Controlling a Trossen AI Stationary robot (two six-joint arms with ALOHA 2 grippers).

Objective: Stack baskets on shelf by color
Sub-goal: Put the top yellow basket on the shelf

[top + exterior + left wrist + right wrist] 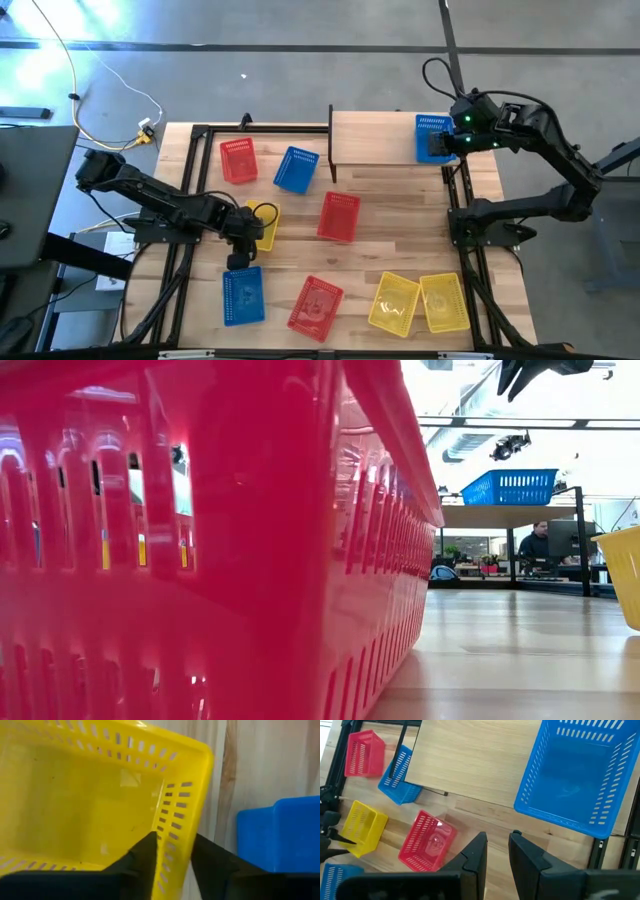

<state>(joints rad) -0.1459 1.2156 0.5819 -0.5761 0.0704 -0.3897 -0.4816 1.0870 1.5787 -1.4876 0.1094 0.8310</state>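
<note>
Perforated yellow plastic basket (100, 805) wall between end effector (174, 851) fingers

The high view looks straight down on the whole table (400, 200), both arms in frame. The low view sits at table-top height, pressed against a red basket (200, 560) filling its nine o'clock half, facing level toward the shelf (500, 516) at two o'clock. The left wrist view hangs close over a yellow basket (100, 805). The right wrist view looks down from higher up, sharing the shelf and its blue basket (580, 775) with the high and low views.
</note>
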